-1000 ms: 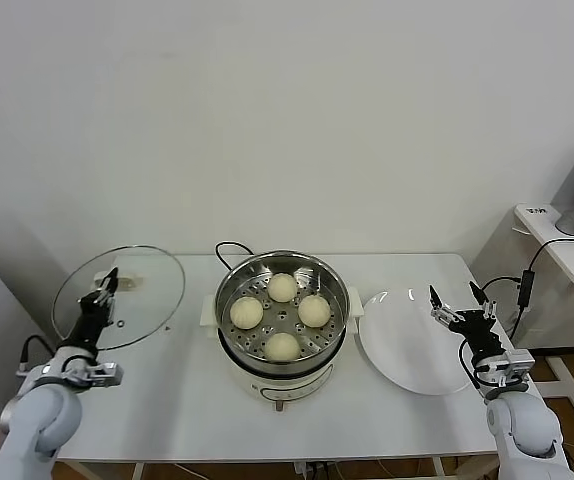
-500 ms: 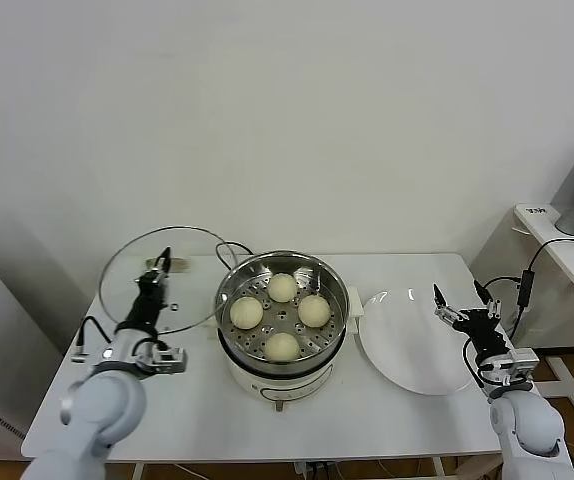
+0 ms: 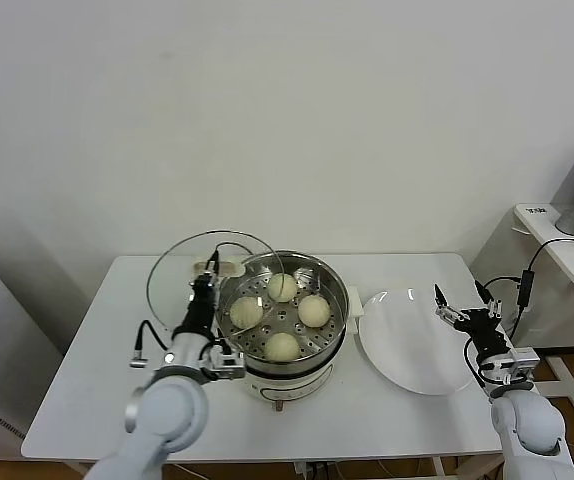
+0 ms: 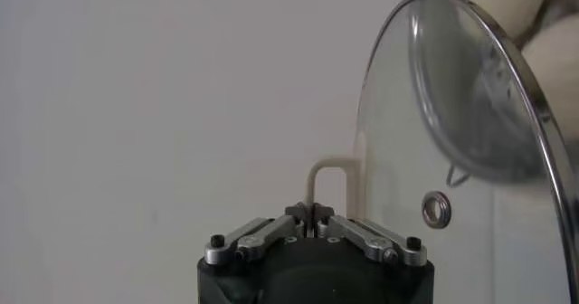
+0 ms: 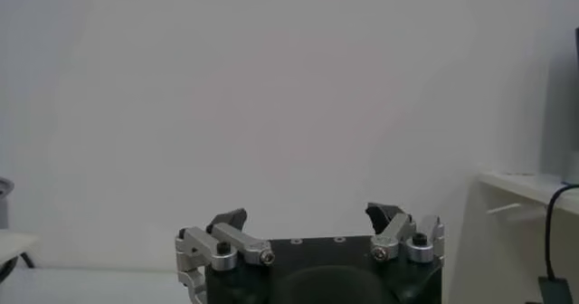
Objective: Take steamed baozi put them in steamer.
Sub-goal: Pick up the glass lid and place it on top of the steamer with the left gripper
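Centrally on the white surface sat the round steel steamer, its perforated tray holding four smooth, pale baozi. Left gripper fingers pinched the tilted glass lid's handle at the steamer's left rim. Right gripper fingers gaped wide, empty, beside the plate.

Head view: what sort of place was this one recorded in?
Probably a lab or office room set up as a kitchen test station: a plain white table against a bare wall, holding only a steamer and a plate, with a desk carrying computer gear off to the side.
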